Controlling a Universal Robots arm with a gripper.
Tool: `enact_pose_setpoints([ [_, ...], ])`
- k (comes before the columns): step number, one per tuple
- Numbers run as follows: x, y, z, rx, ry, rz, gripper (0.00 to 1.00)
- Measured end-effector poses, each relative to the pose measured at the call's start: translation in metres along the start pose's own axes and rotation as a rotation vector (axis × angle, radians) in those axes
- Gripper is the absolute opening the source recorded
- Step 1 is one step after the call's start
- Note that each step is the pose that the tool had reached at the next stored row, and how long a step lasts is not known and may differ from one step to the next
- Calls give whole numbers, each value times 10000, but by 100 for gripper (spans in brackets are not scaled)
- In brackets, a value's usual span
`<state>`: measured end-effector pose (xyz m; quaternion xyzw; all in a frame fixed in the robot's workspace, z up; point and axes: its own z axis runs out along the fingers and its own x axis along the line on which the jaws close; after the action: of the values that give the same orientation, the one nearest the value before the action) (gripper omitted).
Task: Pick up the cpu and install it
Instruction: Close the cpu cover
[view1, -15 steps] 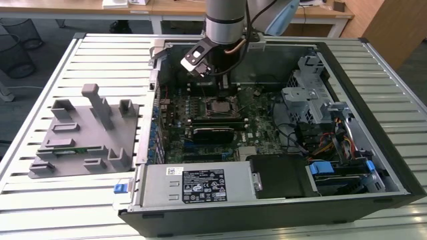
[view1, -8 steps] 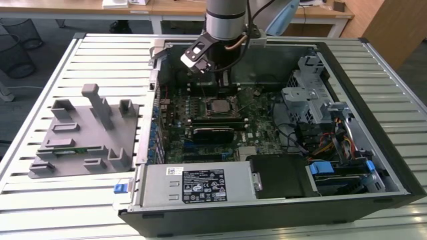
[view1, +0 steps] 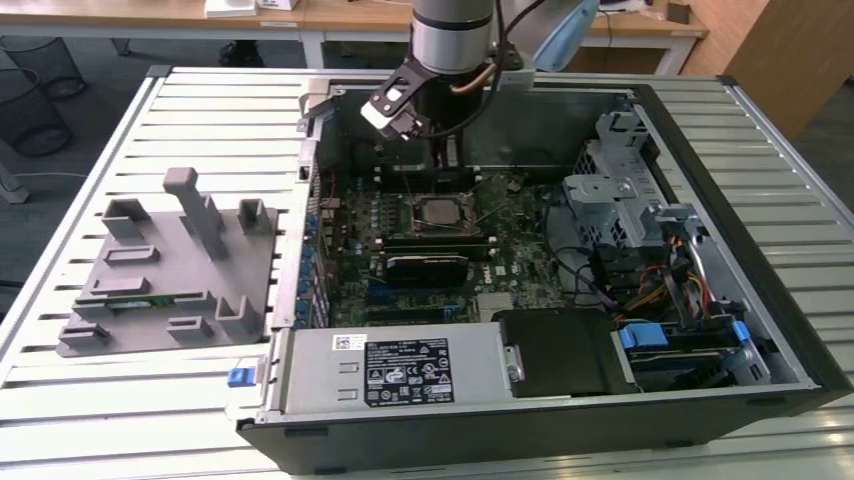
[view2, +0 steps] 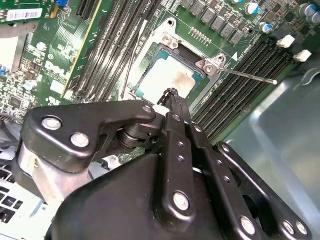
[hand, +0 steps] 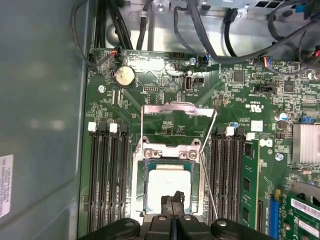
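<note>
From where I stand, the gripper (view1: 400, 112) hangs at the top centre of the exterior view, over the open case (view1: 561, 130). Its fingers (hand: 167, 205) are pressed together with nothing that I can see between them. The cpu (hand: 167, 181) is not in its grasp. It lies flat in the socket (hand: 140, 192), about the middle of the exterior view, and in both wrist views the fingertips sit just over one edge of it. Whether they touch it, I can't tell. What worries me is that nothing clamps the chip: the plate (hand: 175, 107) stands swung up and the lever (view2: 245, 75) juts out free beside the socket, so the cpu seems to rest there by its own weight alone. If those clenched tips slide sideways or come down off-centre, I reckon they could nudge it askew in its frame. A chip pressed while crooked would likely bend the contacts beneath it. A hard push from so narrow a tip might also tip the far edge up or mark the metal top. The lever is thin and lies close to the gripper's linkage, so a turn of the wrist could hook it and drag it across the slots (hand: 107, 175) or the board. The raised plate is another thing to snag, and if knocked it could drop onto a chip that isn't square.
</note>
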<state>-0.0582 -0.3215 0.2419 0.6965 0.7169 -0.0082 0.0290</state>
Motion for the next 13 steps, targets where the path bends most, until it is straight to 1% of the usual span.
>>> enact_pose_setpoints([
  [4, -4, 3, -86, 5, -4, -1, 11],
  [13, -12, 7, -226, 9, -4, -1, 11],
])
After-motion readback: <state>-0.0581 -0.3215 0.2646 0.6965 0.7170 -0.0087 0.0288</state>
